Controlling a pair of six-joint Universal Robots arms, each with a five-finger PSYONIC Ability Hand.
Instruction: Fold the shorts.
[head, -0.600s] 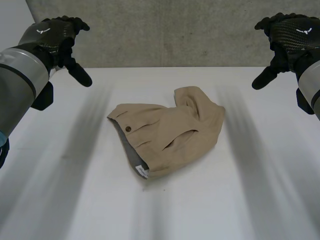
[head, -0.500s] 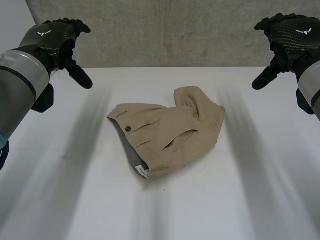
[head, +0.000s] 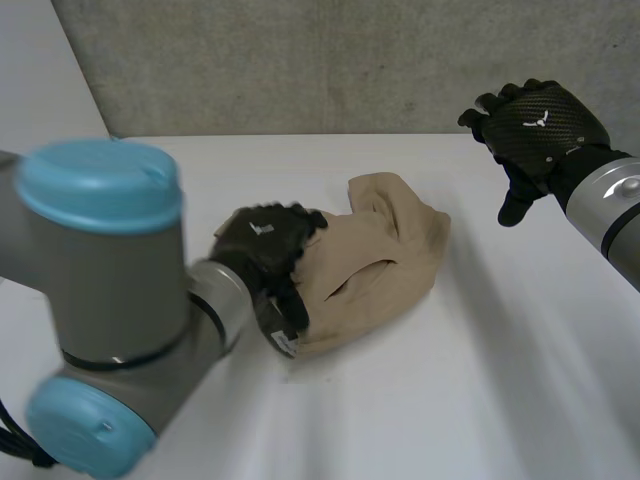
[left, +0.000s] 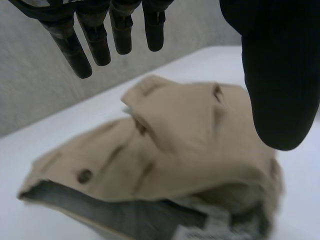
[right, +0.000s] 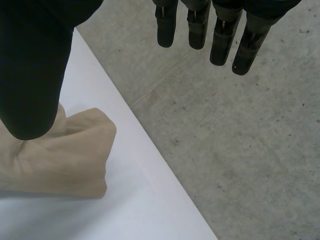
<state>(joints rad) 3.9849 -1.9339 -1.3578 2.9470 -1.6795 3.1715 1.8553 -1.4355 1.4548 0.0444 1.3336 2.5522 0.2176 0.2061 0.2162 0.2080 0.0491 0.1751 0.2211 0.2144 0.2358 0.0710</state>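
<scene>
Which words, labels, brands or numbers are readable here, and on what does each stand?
None is readable.
White label on the shorts, at the waistband: print too blurred to read.
Back of the left hand and right hand: a white emblem, no letters.

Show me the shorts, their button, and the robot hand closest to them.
shorts (head: 370, 260): head view, middle of the tan cloth.
button (left: 84, 175): left wrist view, its face.
left robot hand (head: 262, 242): head view, back of the hand.

L hand (left: 277, 75) splayed over crumpled tan shorts (left: 175, 140).
</scene>
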